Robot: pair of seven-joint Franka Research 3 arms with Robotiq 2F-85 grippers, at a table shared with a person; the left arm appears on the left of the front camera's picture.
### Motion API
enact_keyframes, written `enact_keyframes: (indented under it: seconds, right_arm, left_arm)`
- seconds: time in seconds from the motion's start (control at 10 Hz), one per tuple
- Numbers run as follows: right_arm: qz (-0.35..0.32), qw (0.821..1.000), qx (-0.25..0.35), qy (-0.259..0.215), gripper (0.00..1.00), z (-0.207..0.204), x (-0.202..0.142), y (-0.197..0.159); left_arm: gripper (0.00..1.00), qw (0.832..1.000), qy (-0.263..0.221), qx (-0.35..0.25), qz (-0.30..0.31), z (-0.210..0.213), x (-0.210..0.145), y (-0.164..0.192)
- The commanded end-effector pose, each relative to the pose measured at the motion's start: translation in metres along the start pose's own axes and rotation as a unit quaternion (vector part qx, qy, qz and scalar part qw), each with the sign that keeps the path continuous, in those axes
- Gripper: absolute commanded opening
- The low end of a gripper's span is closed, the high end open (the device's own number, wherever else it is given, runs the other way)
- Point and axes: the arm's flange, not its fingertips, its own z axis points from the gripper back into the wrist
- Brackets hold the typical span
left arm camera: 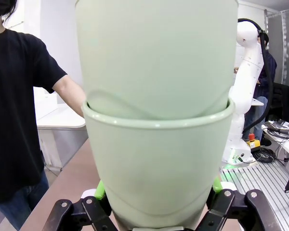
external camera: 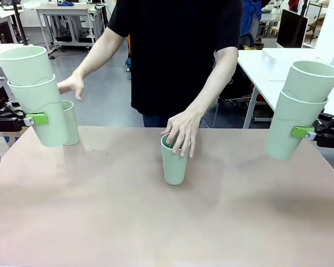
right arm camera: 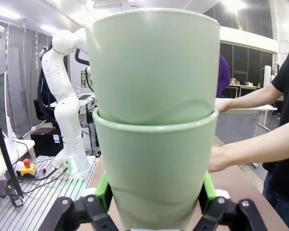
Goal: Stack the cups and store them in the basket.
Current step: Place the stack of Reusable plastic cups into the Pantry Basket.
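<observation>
You're mid-stacking, I judge. Your left claw [external camera: 33, 119] clamps the left stack [external camera: 36, 92] of two cups, with a spare cup [external camera: 70, 121] just beside it. Between the claws, a hand [external camera: 182, 132] rests on the middle cup [external camera: 173, 161]. Your right claw [external camera: 306, 132] grips the right stack [external camera: 300, 111]. Next, merge the stacks: line up the rims above the bare table [external camera: 156, 222], clear of that hand.

Cups [external camera: 174, 164] pale mint grn; table [external camera: 156, 222] pinkish-tan; person's shirt [external camera: 178, 50] blk; gripper pads [external camera: 38, 118] grn.
</observation>
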Motion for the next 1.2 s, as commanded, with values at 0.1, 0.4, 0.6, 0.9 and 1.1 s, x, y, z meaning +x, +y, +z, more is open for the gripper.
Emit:
enact_keyframes:
  seconds: [0.1, 0.4, 0.6, 0.9, 1.1]
  right_arm:
    - [0.004, 1.000, 0.000, -0.003, 0.86, 0.0006, 0.0025, 0.0008]
    - [0.004, 1.000, 0.000, -0.003, 0.86, 0.0006, 0.0025, 0.0008]
    - [0.004, 1.000, 0.000, -0.003, 0.86, 0.0006, 0.0025, 0.0008]
    - [0.004, 1.000, 0.000, -0.003, 0.86, 0.0006, 0.0025, 0.0008]
    - [0.004, 1.000, 0.000, -0.003, 0.86, 0.0006, 0.0025, 0.0008]
  left_arm:
    - [0.87, 1.000, -0.004, 0.000, -0.004, -0.0009, 0.0017, -0.0007]
    - [0.87, 1.000, -0.004, 0.000, -0.004, -0.0009, 0.0017, -0.0007]
    - [0.87, 1.000, -0.004, 0.000, -0.004, -0.0009, 0.0017, -0.0007]
    - [0.87, 1.000, -0.004, 0.000, -0.004, -0.0009, 0.0017, -0.0007]
    - [0.87, 1.000, -0.004, 0.000, -0.004, -0.0009, 0.0017, -0.0007]
